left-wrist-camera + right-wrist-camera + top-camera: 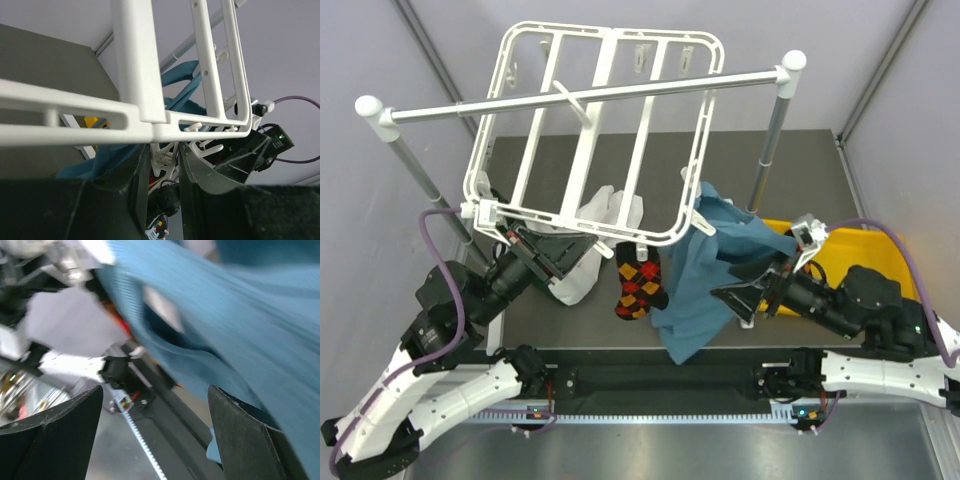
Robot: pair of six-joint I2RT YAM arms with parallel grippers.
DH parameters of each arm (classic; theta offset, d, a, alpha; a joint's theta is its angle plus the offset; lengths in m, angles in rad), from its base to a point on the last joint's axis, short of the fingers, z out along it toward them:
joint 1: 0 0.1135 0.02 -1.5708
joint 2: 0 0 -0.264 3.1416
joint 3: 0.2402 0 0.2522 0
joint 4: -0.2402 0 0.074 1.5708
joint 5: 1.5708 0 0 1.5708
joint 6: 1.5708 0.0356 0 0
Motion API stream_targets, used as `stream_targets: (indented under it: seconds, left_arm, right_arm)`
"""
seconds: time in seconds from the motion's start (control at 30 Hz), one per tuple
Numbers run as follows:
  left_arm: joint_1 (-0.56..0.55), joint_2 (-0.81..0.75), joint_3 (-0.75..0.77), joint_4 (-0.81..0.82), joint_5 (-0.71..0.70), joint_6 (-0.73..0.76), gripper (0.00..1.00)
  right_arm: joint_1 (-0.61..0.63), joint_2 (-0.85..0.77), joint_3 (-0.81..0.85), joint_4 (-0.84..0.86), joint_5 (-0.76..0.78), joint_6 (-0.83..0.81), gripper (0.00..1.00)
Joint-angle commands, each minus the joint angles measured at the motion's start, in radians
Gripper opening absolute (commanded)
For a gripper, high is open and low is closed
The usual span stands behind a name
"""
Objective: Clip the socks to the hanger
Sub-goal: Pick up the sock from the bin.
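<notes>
Right gripper (155,390) agape by blurred teal cloth (240,325); left gripper (164,149), grasp on clip (161,157) unclear.

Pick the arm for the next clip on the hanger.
Left, likely: the left gripper has a clip between its fingers under the hanger edge. The right gripper is open by the teal cloth, off the frame.
</notes>
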Motion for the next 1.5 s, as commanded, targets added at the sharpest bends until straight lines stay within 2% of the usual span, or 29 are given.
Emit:
stream_targets:
  seconds: [0.0, 0.07, 0.1, 0.17, 0.23, 0.37, 0.43, 0.57, 0.7, 0.77, 0.87, 0.9, 1.03, 1.13, 1.3, 1.47]
  left_arm:
    - [0.001, 0.015, 0.036, -0.003, -0.019, 0.014, 0.0]
    - [0.002, 0.015, 0.039, -0.003, -0.019, 0.014, 0.0]
    - [0.002, 0.012, 0.038, -0.004, -0.013, 0.014, 0.0]
    - [0.002, 0.008, 0.033, -0.004, -0.014, 0.014, 0.0]
    - [0.001, 0.003, 0.03, -0.004, -0.017, 0.012, 0.0]
    - [0.001, 0.012, 0.041, -0.007, -0.021, 0.014, 0.0]
    - [0.002, 0.021, 0.047, -0.006, -0.013, 0.018, 0.0]
    - [0.002, 0.025, 0.044, 0.0, -0.019, 0.012, 0.0]
    - [0.001, 0.028, 0.042, 0.0, -0.004, 0.012, 0.0]
    - [0.002, 0.025, 0.039, 0.0, -0.005, 0.009, 0.0]
    - [0.002, 0.023, 0.052, -0.003, -0.005, 0.011, 0.0]
    - [0.002, 0.02, 0.05, -0.003, -0.007, 0.011, 0.0]
    - [0.002, 0.015, 0.056, -0.01, -0.013, 0.012, 0.0]
    - [0.002, 0.012, 0.059, -0.027, -0.011, 0.023, 0.0]
    - [0.002, 0.012, 0.064, -0.026, -0.014, 0.025, 0.0]
    - [0.002, 0.002, 0.055, -0.024, -0.005, 0.023, 0.0]
  right_arm:
    - [-0.004, -0.08, -0.047, -0.225, 0.291, 0.108, 0.84]
    - [-0.004, -0.12, -0.076, -0.281, 0.374, 0.173, 0.82]
    - [-0.004, -0.128, -0.079, -0.356, 0.459, 0.261, 0.8]
    - [-0.004, -0.145, -0.087, -0.384, 0.486, 0.285, 0.75]
    - [-0.003, -0.153, -0.096, -0.278, 0.379, 0.171, 0.78]
    - [-0.003, -0.124, -0.091, -0.162, 0.207, 0.082, 0.94]
    - [-0.004, -0.096, -0.088, -0.085, 0.052, 0.028, 1.0]
    - [-0.003, 0.057, -0.033, 0.021, -0.199, -0.024, 1.0]
    - [-0.004, 0.223, 0.024, 0.168, -0.545, -0.054, 1.0]
    - [-0.004, 0.321, 0.076, 0.223, -0.623, -0.038, 1.0]
    - [0.002, 0.425, 0.149, 0.331, -0.84, -0.028, 1.0]
    - [0.008, 0.442, 0.169, 0.349, -0.861, -0.04, 1.0]
    - [0.046, 0.455, 0.243, 0.297, -0.838, -0.092, 1.0]
    - [0.06, 0.383, 0.2, 0.305, -0.79, -0.109, 1.0]
    - [0.06, 0.279, 0.159, 0.196, -0.571, -0.097, 1.0]
    - [0.06, 0.191, 0.093, 0.274, -0.554, -0.088, 1.0]
